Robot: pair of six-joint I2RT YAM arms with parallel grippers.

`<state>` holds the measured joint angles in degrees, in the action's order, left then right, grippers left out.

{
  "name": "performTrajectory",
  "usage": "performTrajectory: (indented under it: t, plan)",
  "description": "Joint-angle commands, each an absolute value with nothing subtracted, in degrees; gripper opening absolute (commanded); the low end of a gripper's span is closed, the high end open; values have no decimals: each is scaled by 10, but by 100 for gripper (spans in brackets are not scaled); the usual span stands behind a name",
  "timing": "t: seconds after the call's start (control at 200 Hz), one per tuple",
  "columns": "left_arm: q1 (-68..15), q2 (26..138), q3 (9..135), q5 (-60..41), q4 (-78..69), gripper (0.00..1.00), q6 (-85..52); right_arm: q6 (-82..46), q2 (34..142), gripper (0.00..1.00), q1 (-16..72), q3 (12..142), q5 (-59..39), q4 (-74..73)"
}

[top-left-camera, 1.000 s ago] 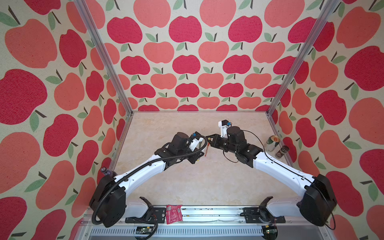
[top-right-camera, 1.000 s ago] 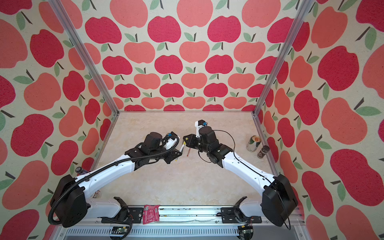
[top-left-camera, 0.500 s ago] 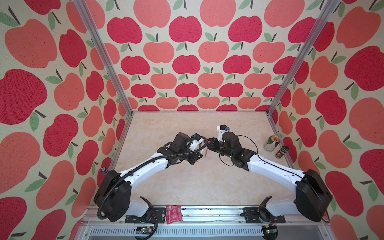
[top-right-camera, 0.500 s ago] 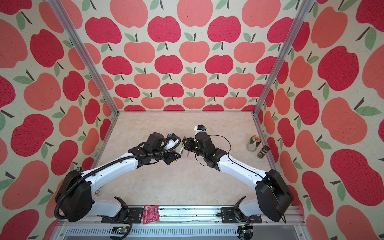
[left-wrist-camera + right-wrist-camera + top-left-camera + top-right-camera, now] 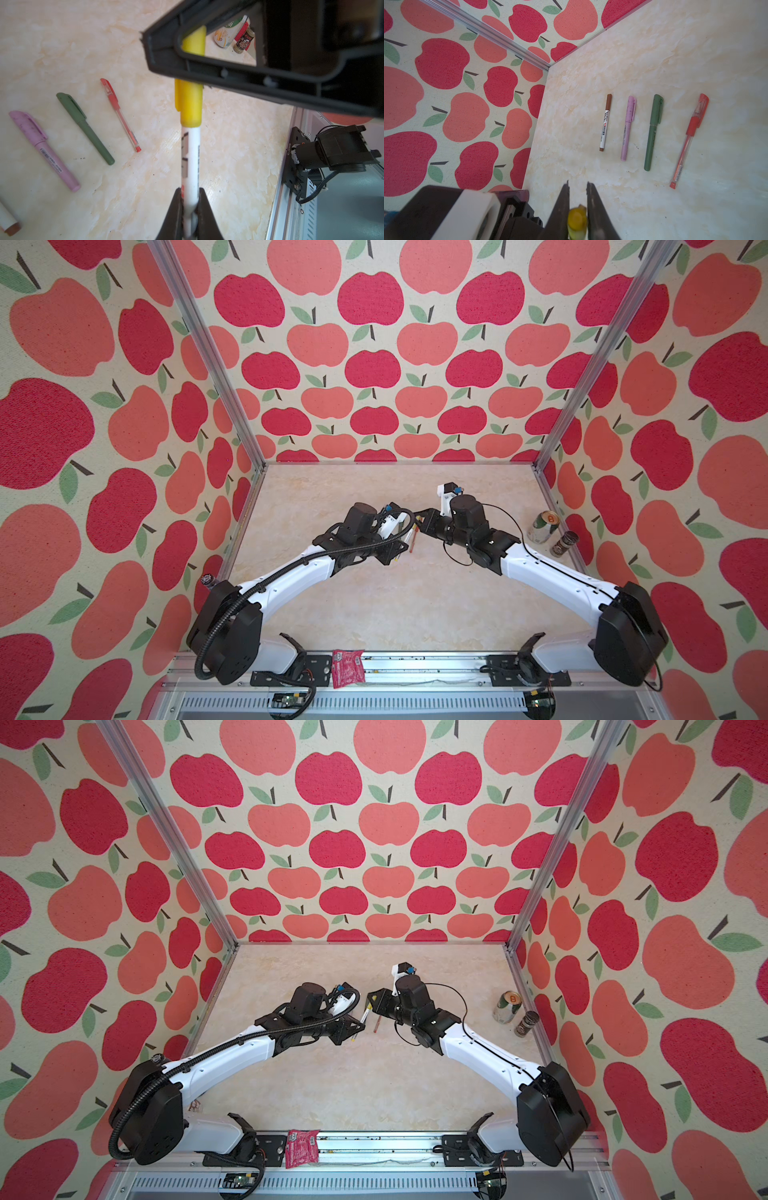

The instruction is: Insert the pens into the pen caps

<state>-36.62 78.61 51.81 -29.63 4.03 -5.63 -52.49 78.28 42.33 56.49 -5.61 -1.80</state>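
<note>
A figure like an 8 stood on the can (image 5: 541, 527) top. Print on the white pen (image 5: 190, 166), the lilac pen (image 5: 44, 149) barcode label and the packet (image 5: 347, 668) was unreadable.

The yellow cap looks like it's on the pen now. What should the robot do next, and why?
Probably the right gripper should open wide and back off the yellow cap: the cap already sits down over the white pen, which the left gripper clamps.
</note>
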Motion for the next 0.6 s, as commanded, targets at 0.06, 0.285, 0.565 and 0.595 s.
performTrajectory:
  t: [0.06,0.285,0.565,0.595]
  plan:
    - [-374,754,479,-295,-49,4,-84,-474,751,35,379,619,-108,84]
    - [-402,779,471,-241,-36,4,-138,-444,675,55,326,630,-105,114]
    - [-450,934,631,-129,99,4,-223,-419,572,58,274,561,-23,209]
    - [-455,955,652,-122,113,4,-231,-417,567,58,271,556,-14,218]
